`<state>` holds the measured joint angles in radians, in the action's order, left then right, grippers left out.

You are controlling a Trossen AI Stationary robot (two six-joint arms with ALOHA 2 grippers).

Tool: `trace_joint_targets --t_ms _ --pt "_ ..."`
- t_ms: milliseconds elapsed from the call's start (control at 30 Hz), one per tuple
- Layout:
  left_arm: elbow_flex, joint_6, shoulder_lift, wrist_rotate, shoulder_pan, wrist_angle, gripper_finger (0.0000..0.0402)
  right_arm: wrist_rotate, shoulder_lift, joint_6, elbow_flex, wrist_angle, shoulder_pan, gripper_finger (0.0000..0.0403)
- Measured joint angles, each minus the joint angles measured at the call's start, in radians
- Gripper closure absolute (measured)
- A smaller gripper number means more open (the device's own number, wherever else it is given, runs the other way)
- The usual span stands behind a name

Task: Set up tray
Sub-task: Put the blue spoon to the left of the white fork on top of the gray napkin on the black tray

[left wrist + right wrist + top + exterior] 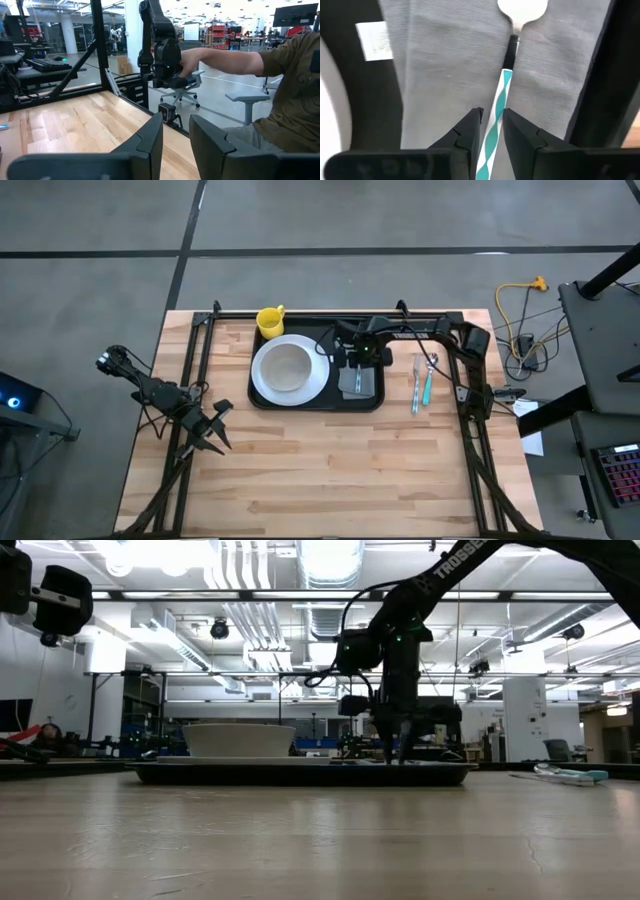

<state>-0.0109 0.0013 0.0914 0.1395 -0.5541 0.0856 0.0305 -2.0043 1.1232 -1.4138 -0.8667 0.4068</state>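
On the far half of the table [340,470] you have the black tray [262,399], lying flat with its long side across. Its left part carries the white plate [289,369] with a bowl [240,739] on it; its right part carries a grey napkin [445,75]. A yellow mug [269,320] stands in the tray's far left corner, on the tray.

Your right gripper [490,127] is down over the napkin, pointing at it from above. A utensil [496,112] with a teal-and-white striped handle and a pale head lies along the napkin, and the handle passes between the two fingers [466,131]. The fingers stand a little apart on either side of it; you cannot tell whether they are pressing it or just flanking it.

More cutlery [423,381] with teal handles lies on the wood just right of the tray.

Your left gripper [212,432] waits over the table's left side, well away from the tray, fingers parted and holding nothing. A person's arm [227,60] shows beyond the table.
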Motion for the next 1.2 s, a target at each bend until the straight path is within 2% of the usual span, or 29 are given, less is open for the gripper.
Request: trace_joint_targets --t_ms 233,467,633,800,900,1000,1200 --pt "0.0 0.0 0.0 0.0 0.0 0.0 0.0324 -0.001 0.008 -0.056 -0.067 -0.105 0.0 0.0334" --pt "0.0 0.0 0.0 0.0 0.0 0.0 0.0324 0.004 0.038 -0.202 -0.098 -0.123 -0.009 0.0328" --pt "0.0 0.0 0.0 0.0 0.0 0.0 0.0324 0.002 0.06 -0.207 -0.103 -0.133 -0.021 0.0326" --pt "0.0 0.0 0.0 0.0 0.0 0.0 0.0324 -0.028 0.076 -0.149 -0.095 -0.234 -0.03 0.0332" --pt "0.0 0.0 0.0 0.0 0.0 0.0 0.0324 -0.031 0.092 -0.088 -0.071 -0.309 -0.029 0.0336" --pt "0.0 0.0 0.0 0.0 0.0 0.0 0.0324 -0.033 0.131 -0.066 -0.011 -0.312 -0.012 0.0337" --pt "0.0 0.0 0.0 0.0 0.0 0.0 0.0324 -0.05 0.278 -0.026 0.182 -0.273 0.028 0.033"
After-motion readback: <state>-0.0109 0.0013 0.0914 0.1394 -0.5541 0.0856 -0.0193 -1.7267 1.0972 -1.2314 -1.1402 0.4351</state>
